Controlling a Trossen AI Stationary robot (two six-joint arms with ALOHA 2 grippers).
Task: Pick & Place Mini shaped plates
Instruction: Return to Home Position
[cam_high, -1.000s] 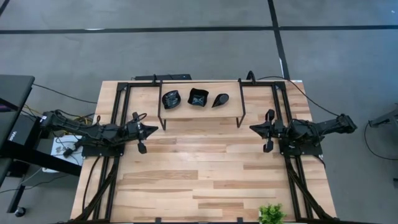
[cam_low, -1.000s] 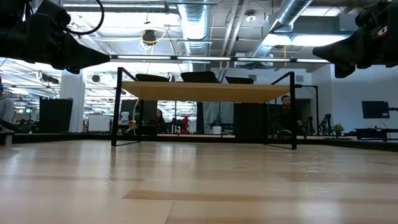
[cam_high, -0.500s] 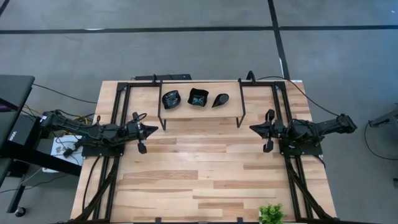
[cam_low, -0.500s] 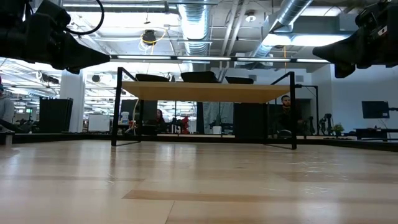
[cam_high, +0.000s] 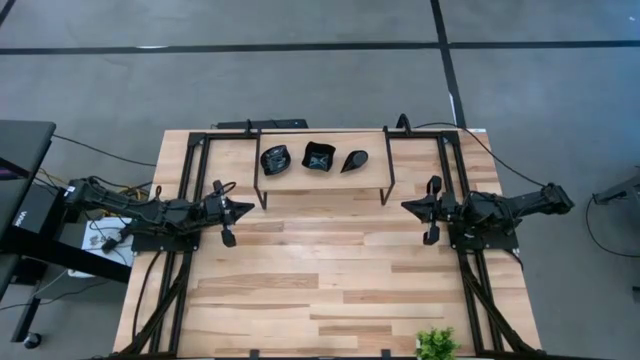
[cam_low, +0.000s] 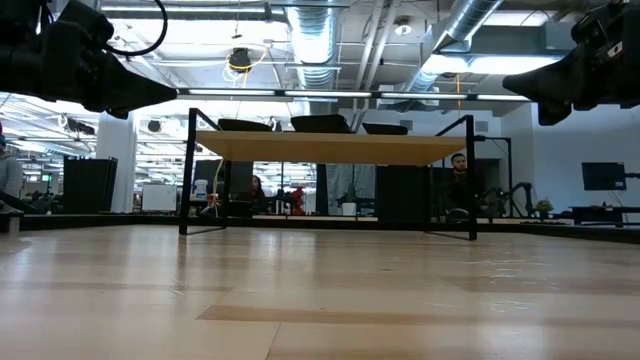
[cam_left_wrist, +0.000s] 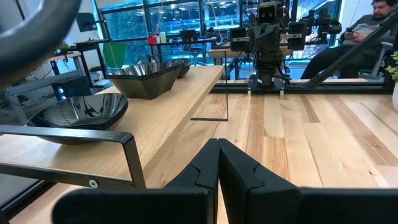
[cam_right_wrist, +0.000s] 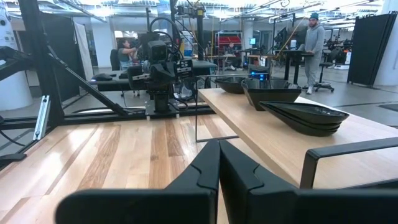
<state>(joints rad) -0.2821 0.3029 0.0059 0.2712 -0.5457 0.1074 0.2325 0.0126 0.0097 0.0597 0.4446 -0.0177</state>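
Three glossy black mini shaped plates rest on a raised wooden shelf (cam_high: 322, 178) at the table's far middle: a wavy-round one (cam_high: 275, 159), a square one (cam_high: 319, 157) and a teardrop one (cam_high: 354, 160). In the left wrist view the wavy-round plate (cam_left_wrist: 78, 113) is nearest, the square one (cam_left_wrist: 145, 79) behind it. In the right wrist view the teardrop plate (cam_right_wrist: 305, 117) is nearest. My left gripper (cam_high: 250, 209) hovers shut at the table's left, level, pointing toward the right. My right gripper (cam_high: 405, 206) hovers shut at the table's right, facing it. Both are clear of the shelf.
The shelf stands on thin black metal legs (cam_high: 261, 190), with open room beneath it (cam_low: 325, 200). A small green plant (cam_high: 436, 344) sits at the table's near right edge. Bare wood (cam_high: 320, 270) spreads between and in front of the arms. People sit and stand beyond the table.
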